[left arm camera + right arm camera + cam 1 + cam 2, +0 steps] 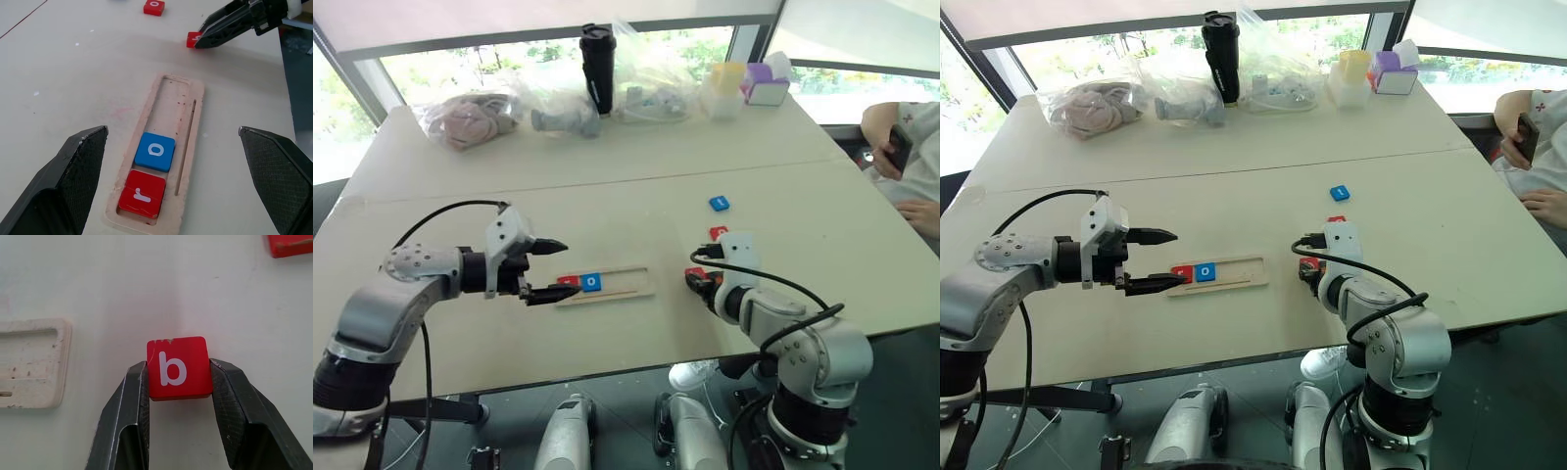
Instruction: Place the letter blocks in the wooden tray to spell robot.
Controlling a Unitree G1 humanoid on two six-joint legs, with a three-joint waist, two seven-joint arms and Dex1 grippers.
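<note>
The wooden tray [628,287] lies mid-table, with a red "r" block [143,194] and a blue "o" block [155,151] side by side at its left end. My left gripper [570,267] hovers open over that end. On the table just past the tray's right end, my right gripper [178,363] is shut on a red "b" block [179,367], one finger against each side. A second red block [718,233], an "o", lies just beyond it. Farther back sits a blue block [720,203].
Along the far edge of the table stand a black tumbler [597,69], plastic bags [470,116] and small containers [749,86]. A person [913,147] sits at the right edge, holding a phone. My right arm is near the table's front edge.
</note>
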